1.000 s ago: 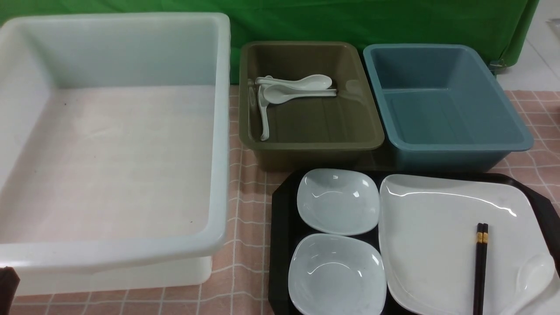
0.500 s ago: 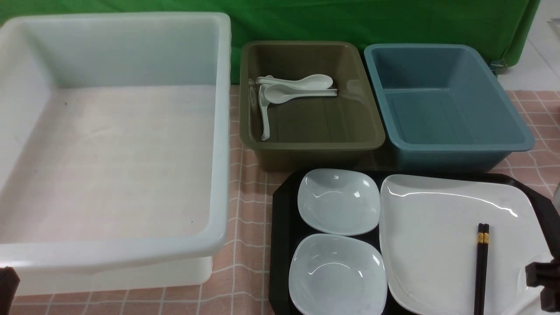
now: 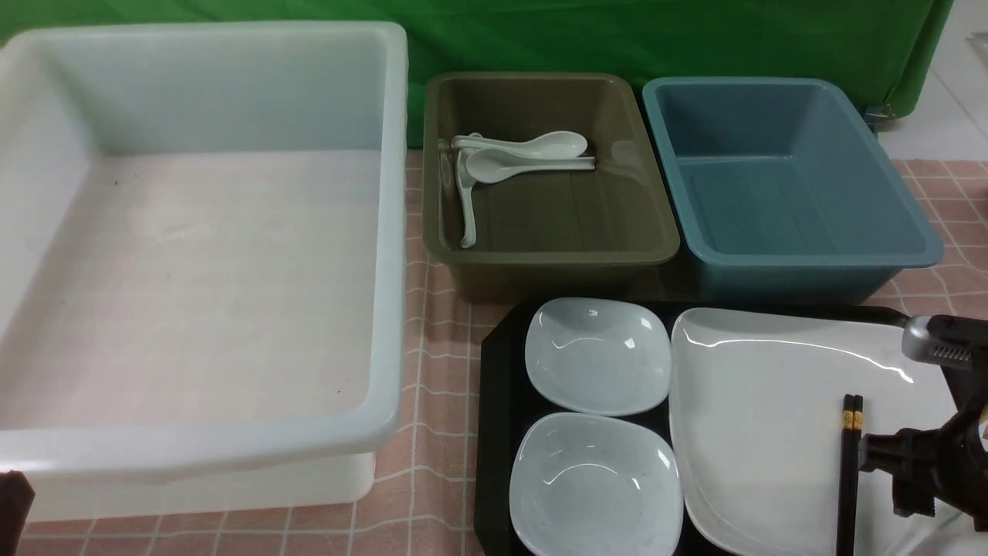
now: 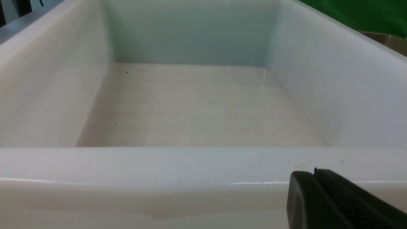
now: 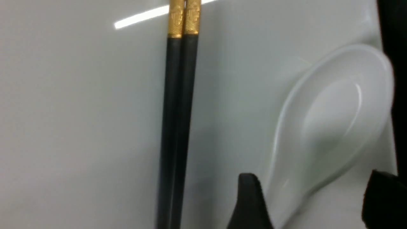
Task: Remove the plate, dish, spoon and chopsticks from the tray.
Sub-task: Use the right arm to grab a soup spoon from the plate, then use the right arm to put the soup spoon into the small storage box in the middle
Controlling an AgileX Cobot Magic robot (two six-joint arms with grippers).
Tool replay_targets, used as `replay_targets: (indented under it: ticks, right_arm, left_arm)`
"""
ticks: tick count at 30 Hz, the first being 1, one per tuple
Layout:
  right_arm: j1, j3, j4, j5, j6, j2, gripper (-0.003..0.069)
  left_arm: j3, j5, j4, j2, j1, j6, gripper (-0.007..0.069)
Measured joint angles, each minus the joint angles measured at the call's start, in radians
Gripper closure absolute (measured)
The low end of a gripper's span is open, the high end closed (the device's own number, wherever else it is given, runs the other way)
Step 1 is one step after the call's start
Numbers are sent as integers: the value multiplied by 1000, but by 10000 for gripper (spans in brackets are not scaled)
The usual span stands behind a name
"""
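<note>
Right fingers have moved over the plate, spread wide astride the spoon; left fingers closed.

Tubs and tableware on the table, counted

Three tubs: one white tub, one olive tub, one blue tub. One black tray. One large plate. Two small dishes: a far dish and a near dish. One pair of chopsticks (two sticks). One spoon by itself, plus apparently three other spoons overlapping in the olive tub.
</note>
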Motion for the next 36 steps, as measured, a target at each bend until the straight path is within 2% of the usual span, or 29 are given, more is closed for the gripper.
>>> replay_targets:
  ticks: [9,11,17,20,28,34,36]
  right_arm:
    - [0,-2,-46,-64,46,103,165]
    - [0,-2,-47,-93,46,107,190]
    - [0,-3,-48,-130,48,109,427]
    - [0,-10,-53,-138,45,101,477]
    - [0,-13,-54,-96,-10,29,477]
    - [0,-132,-7,13,-165,-99,477]
    - [0,-236,63,1,-266,-119,477]
  left_arm:
    - [0,0,0,0,0,0,619]
    - [0,0,0,0,0,0,619]
    - [0,0,0,0,0,0,619]
    - [0,0,0,0,0,1,619]
    - [0,0,0,0,0,0,619]
    - [0,0,0,0,0,0,619]
    - [0,0,0,0,0,0,619]
